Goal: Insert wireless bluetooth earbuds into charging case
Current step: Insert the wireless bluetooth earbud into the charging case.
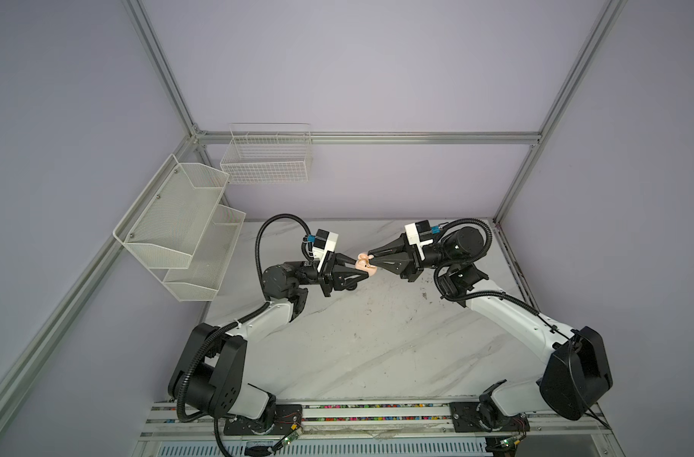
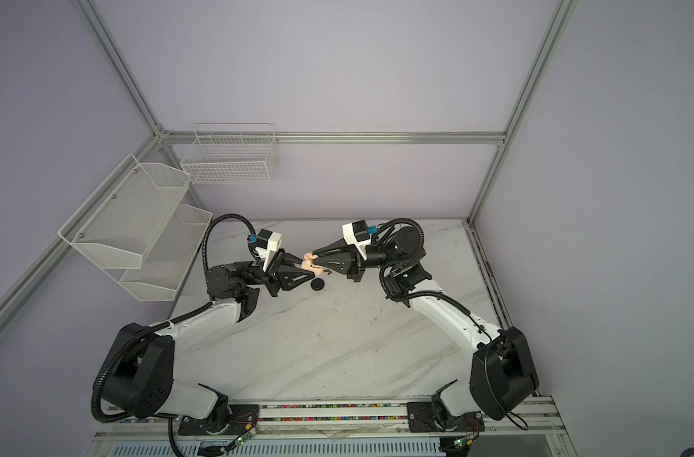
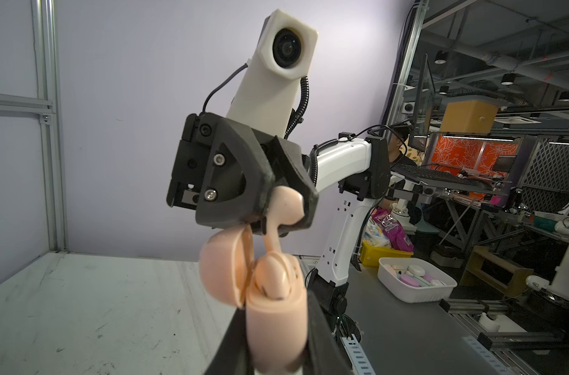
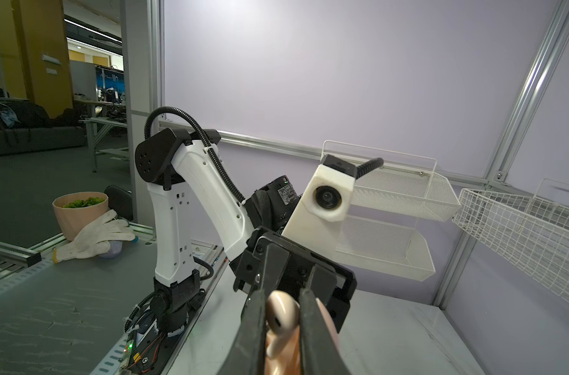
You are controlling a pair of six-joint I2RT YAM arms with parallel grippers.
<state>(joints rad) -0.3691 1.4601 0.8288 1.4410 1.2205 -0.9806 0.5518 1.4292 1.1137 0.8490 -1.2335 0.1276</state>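
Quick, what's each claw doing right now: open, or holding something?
Left gripper: shut on the pink charging case.
Right gripper: shut on a pink earbud.

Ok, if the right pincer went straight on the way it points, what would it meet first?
Probably the open charging case in the left pincer: the earbud that the right pincer grips would touch it first. Depth is unclear.

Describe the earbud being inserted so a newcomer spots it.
Over the far middle of the marble table, the left gripper holds an open pinkish-cream charging case. The right gripper, facing it, pinches a matching earbud by its head, stem toward the case. Unlike the bud seated in the case, it sits between black jaws.
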